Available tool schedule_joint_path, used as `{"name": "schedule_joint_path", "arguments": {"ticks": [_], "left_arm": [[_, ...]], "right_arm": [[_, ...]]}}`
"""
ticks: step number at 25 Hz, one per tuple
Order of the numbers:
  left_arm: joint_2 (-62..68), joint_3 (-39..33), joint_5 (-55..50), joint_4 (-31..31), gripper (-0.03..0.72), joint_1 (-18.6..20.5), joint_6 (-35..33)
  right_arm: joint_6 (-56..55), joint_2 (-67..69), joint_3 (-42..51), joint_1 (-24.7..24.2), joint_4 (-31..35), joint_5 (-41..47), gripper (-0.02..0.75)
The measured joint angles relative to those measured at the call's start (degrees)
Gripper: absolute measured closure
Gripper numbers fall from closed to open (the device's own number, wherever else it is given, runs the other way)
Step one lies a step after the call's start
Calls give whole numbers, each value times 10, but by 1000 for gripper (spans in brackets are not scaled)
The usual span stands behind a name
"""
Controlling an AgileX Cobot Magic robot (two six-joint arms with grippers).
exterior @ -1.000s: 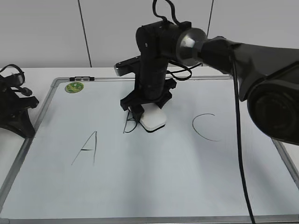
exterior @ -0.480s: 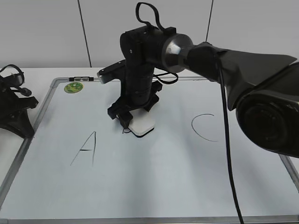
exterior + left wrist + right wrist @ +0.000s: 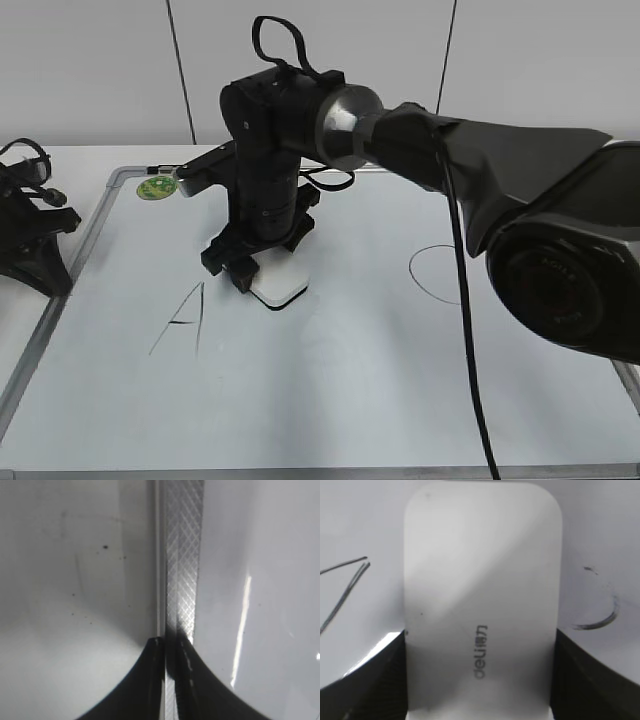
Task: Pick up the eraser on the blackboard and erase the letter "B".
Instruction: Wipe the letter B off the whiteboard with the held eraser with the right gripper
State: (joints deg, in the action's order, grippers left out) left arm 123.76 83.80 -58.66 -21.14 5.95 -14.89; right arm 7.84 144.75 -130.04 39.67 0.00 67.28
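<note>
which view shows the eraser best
The right wrist view: the eraser fills the frame, print readable, between the right pincer's fingers. The exterior view shows only its white corner. The left wrist view shows none.

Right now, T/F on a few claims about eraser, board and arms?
1. The right gripper has the eraser between its jaws. True.
2. The eraser is lifted clear of the blackboard. False: it looks pressed flat on the board surface.
3. The letter "A" sits left of the eraser in the exterior view. True.
4. A full letter "B" shows beside the eraser. False: only faint stroke remnants show by it in the right wrist view.
5. The left gripper is over the letter "C". False: that arm sits at the board's left edge.
</note>
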Motion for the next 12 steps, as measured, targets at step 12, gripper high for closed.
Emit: {"name": "schedule_joint_path", "arguments": {"ticks": [12], "left_arm": [[0,0,0,1,659,0,0]], "right_arm": [[-6,0,0,4,-18,0,208]]}}
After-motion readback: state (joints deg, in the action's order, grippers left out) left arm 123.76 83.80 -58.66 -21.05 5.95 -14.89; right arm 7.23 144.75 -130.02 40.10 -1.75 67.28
